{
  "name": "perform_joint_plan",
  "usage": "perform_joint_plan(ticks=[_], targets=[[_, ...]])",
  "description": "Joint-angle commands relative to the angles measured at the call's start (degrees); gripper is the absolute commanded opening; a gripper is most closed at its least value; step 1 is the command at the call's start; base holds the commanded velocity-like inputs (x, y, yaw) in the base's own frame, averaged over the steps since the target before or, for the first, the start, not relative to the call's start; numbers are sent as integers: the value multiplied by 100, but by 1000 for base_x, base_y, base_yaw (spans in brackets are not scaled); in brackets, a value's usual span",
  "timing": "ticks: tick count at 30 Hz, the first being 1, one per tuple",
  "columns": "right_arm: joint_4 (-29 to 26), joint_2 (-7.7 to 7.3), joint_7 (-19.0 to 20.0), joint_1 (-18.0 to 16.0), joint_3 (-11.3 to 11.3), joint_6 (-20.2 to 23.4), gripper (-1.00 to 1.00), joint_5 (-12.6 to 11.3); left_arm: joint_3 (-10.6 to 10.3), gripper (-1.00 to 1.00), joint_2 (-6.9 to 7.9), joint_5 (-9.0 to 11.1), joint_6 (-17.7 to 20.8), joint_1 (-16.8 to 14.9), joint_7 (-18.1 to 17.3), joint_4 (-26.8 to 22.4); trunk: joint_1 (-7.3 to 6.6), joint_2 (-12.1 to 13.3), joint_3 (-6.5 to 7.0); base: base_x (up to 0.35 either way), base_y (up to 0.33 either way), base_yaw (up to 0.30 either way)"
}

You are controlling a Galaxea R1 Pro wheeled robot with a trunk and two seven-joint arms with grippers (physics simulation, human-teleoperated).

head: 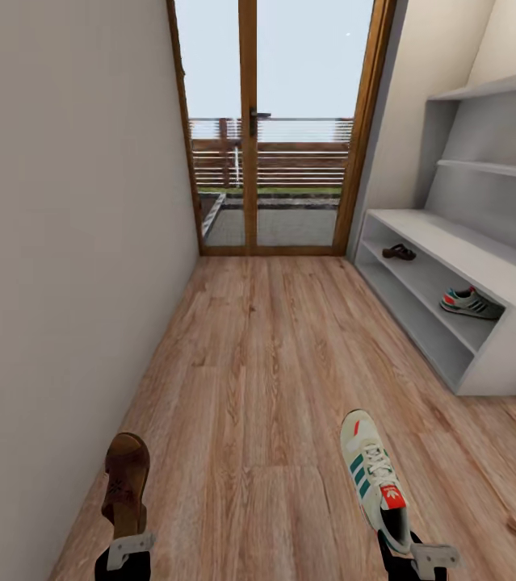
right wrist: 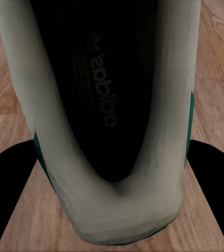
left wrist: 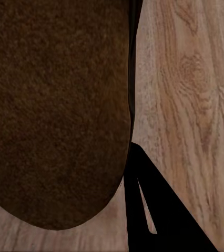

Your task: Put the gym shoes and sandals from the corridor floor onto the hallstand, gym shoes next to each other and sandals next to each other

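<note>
Left pincer (head: 131, 542) grasps sandal (head: 126, 481) by heel end, sole visible from left wrist. Right pincer (head: 419, 550) grasps gym shoe (head: 375, 476) at heel, toe pointing ahead, held above corridor floor (head: 266, 371). Hallstand (head: 484, 266) stands at right wall. Second sandal (head: 399, 252) lies on upper shelf tier, far end. Second gym shoe (head: 469, 303) sits on same tier, near end, well apart from sandal. Glass door (head: 278, 121) at corridor end.

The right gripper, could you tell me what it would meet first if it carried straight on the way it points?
Holding a gym shoe, the right gripper points down the corridor; the floor ahead looks free up to the glass door, though depth is hard to judge.
</note>
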Motion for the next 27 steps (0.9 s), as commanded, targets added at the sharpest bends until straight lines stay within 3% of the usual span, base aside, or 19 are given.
perform_joint_plan(ticks=[1, 27], targets=[[2, 4, 39, -6, -49, -23, -100, 40, 50, -100, -7, -52, -15, -5, -41, -3, 2, -2, -5, 338, 0, 0], [2, 2, 39, -6, -49, -19, -100, 40, 50, -100, -7, -52, -15, -5, -41, -2, 2, -2, -5, 337, 0, 0]])
